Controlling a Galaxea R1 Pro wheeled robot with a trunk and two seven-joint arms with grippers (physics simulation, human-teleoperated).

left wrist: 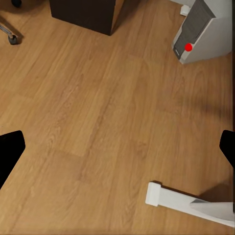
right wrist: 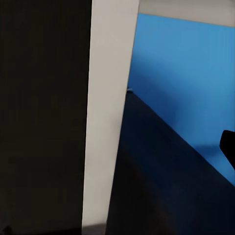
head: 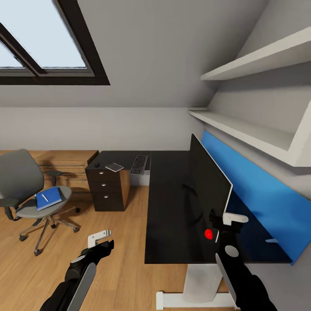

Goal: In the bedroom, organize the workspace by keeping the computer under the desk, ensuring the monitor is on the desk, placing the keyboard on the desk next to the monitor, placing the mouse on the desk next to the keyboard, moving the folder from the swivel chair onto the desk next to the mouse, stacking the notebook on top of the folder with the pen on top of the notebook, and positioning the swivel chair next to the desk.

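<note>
A: Monitor (head: pixel 210 190) first, from the head camera: it stands upright on the desk (head: pixel 168 207), seen nearly edge-on, its long side running away toward the back wall, red dot at the near lower corner. Its foot is hard to make out against the glossy black top.

B: And the right gripper (head: pixel 224 222)?

A: Right at the screen's near edge. A pale piece mounted on the gripper sticks out behind the screen; whether the fingers are pinching the panel I cannot tell.

B: The rest of the desk?

A: The keyboard (head: pixel 139 164) lies on the far wing, pointing away, with the notebook (head: pixel 114 166) and the mouse (head: pixel 96 165) beside it above the drawer unit (head: pixel 106 188). The swivel chair (head: pixel 32 190) stands well apart on the wooden floor (head: pixel 112 242), and the folder (head: pixel 49 198) lies on its seat with the pen (head: pixel 45 197) slanted across it.

B: Left wrist camera?

A: The left gripper (head: pixel 100 242) hangs over the floor with its fingertips (left wrist: pixel 11 152) wide apart, holding nothing. The computer (left wrist: pixel 200 32) stands upright on the floor, cut off at the frame edge, beside a white desk foot (left wrist: pixel 181 201).

B: Right wrist?

A: A pale screen edge (right wrist: pixel 108 117) between a dark face and the blue wall panel (right wrist: pixel 191 78); one black fingertip (right wrist: pixel 227 147) is cut off.
</note>
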